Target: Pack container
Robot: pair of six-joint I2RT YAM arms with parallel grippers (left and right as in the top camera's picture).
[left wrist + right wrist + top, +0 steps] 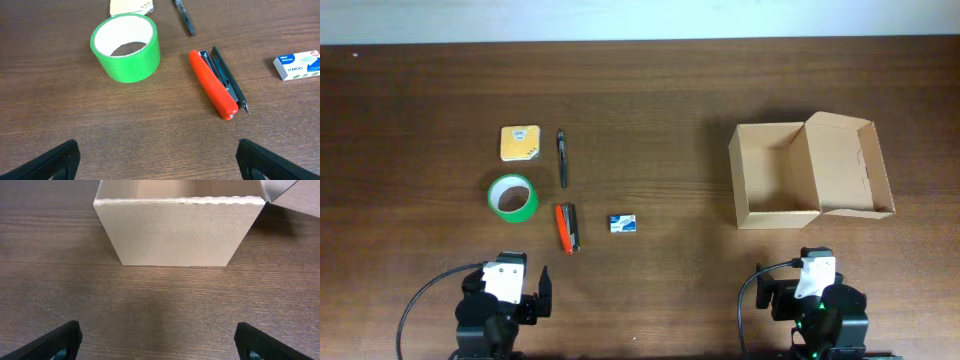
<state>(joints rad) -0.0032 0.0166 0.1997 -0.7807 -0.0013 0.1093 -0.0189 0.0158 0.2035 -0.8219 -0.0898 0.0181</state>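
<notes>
**Box open on the right, both pincers released**

The box [775, 175] stands on the right half of the table [660, 90], its lid [848, 165] swung open to the right. The right pincer [160, 340] faces the box's near wall, apart from it, with its fingers spread wide and gripping nothing.

On the left half lie a green tape roll [512, 198], a yellow pad [520, 142] just behind it, a pen [562, 158], an orange stapler [566, 227] and a staples pack [624, 224]. The left pincer [159, 157] is also released, its fingers wide apart, short of the tape and stapler.
</notes>
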